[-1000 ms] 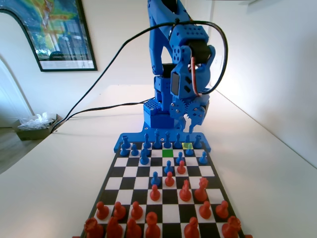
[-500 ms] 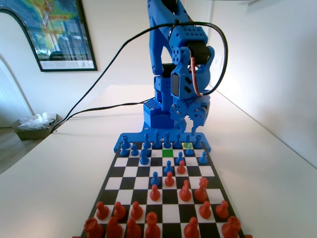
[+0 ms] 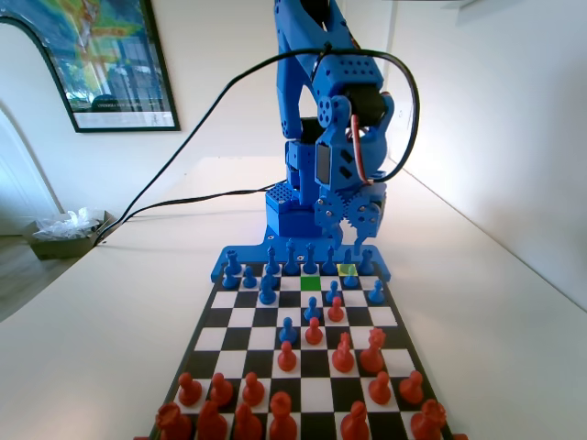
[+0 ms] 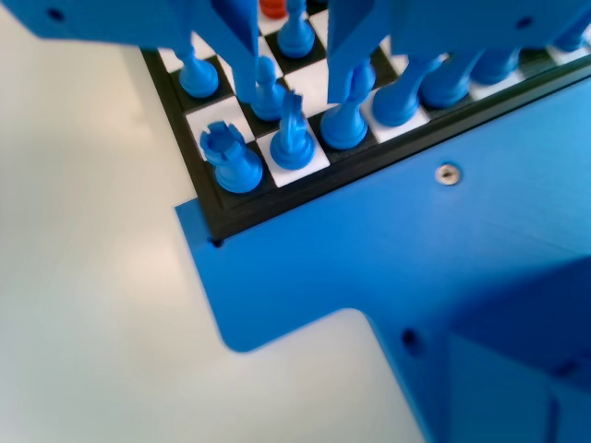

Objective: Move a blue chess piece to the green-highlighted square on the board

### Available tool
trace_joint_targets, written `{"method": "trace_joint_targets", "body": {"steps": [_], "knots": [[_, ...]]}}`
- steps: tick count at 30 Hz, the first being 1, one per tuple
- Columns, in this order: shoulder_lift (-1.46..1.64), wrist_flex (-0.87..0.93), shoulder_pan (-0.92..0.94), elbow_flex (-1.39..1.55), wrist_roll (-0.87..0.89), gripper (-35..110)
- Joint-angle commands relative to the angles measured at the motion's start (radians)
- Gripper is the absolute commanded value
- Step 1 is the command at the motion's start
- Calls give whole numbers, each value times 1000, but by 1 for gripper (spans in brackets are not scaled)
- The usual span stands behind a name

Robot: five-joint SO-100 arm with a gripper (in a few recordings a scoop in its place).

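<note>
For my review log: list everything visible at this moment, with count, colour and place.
board: one, black and white with black rim, table centre.
green square: one, second row from the far edge, fixed view.
yellow square: one, right of the green one.
blue pieces: many, far half.
red pieces: many, near half.
table: one, white.
poster: one, framed, left wall.
cables: black, left of the arm and across its front.
gripper: blue, open, jaws around a blue piece near the board's corner.

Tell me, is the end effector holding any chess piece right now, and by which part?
Nothing is held. The end effector hangs open over the board's corner, its jaws either side of a blue piece without closing on it.
</note>
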Motion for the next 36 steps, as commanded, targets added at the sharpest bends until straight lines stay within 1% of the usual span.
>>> {"method": "trace_joint_targets", "body": {"steps": [1,8,19,36], "knots": [[6,-15,-23,9,-20,10],[-2,-52,-40,35,-3,10],[-2,-58,-67,35,18,10],[-3,-81,-55,55,2,9]]}}
